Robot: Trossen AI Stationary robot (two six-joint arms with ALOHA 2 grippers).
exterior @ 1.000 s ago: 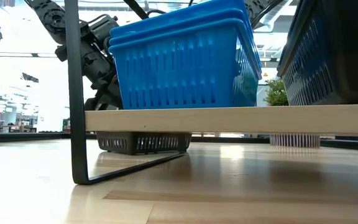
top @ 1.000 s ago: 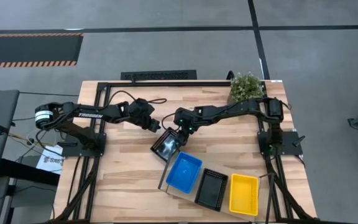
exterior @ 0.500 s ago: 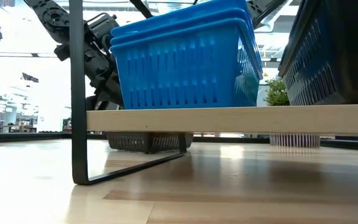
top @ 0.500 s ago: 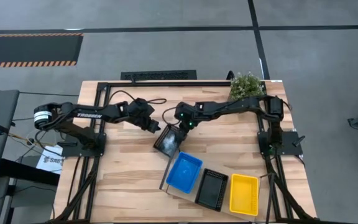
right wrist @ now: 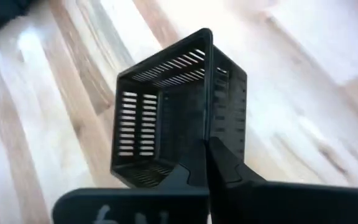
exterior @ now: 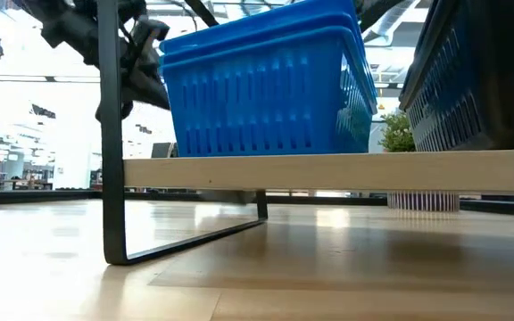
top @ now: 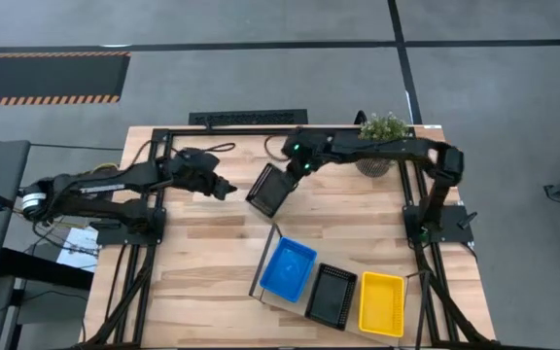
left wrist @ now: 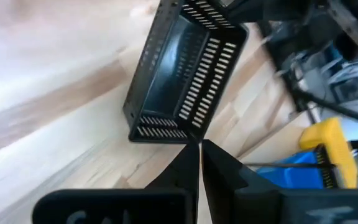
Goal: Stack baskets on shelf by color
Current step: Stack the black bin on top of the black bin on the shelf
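A: Basket in the air! The right gripper [top: 287,177] is clamped on the rim of a black basket [top: 267,190], holding it tilted above the table [top: 192,272], near the back middle. From above, its long axis runs diagonally, open mouth facing roughly toward the left arm.

B: The right wrist view adds something: one finger [right wrist: 219,165] sits inside the black basket [right wrist: 179,112], the wall pinched between the two, and the mouth faces that camera.

A: And the left gripper [top: 224,189]?

B: Just beside the basket, not touching. In the left wrist view its fingers [left wrist: 188,171] are pressed together, holding nothing, tips pointing at the basket's short end [left wrist: 157,127].

A: Count for me.

B: On the shelf [top: 270,297], from above, three spots in a row: blue [top: 288,269], black [top: 331,295], yellow [top: 380,304]. How many are nested in each I cannot tell from there.

A: The low view helps: the blue stack [exterior: 261,85] shows layered rims, at least two, on the shelf board [exterior: 328,171]. A dark stack [exterior: 484,76] stands beside it.

B: Their long axes all lie across the board, parallel. A potted plant [top: 383,131] stands at the back right corner.
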